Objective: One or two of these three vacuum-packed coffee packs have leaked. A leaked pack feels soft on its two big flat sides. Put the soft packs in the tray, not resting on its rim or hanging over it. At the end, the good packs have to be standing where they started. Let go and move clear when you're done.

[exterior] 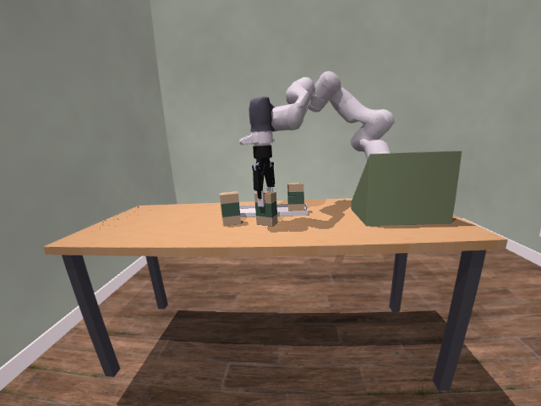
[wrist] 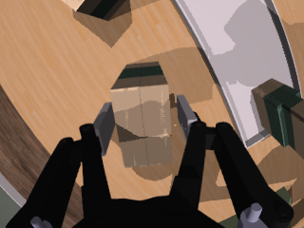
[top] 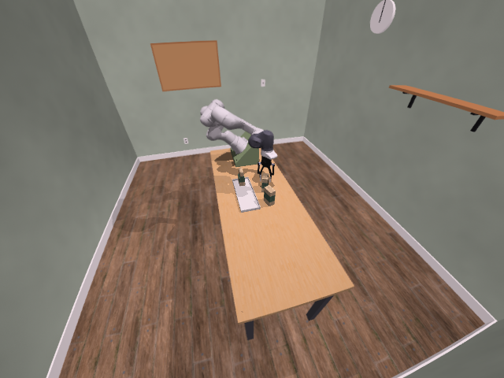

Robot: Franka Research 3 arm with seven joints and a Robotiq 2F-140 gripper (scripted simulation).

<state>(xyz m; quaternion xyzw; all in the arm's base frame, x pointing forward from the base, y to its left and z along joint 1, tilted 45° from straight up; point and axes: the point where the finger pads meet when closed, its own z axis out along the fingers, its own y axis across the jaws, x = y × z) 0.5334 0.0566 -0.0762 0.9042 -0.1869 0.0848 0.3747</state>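
Three tan coffee packs with a green band stand upright on the table. The middle pack [top: 264, 179] [exterior: 266, 211] [wrist: 146, 146] stands between the fingers of my gripper [top: 265, 174] [exterior: 265, 199] [wrist: 143, 116]. The fingers are half open, astride the pack's top with a small gap on each side. A second pack [top: 269, 195] [exterior: 229, 208] stands apart on the side away from the arm's base. The third pack [top: 242, 176] [exterior: 295, 193] [wrist: 279, 110] stands at the end of the white tray [top: 247, 200] [exterior: 248, 212] [wrist: 209, 0], which lies flat beside the packs with nothing else in it.
A large green box [top: 246, 156] [exterior: 408, 188] covers the arm's base at the end of the table [top: 276, 260] [exterior: 174, 236]. The packs and the tray stand close together near that end.
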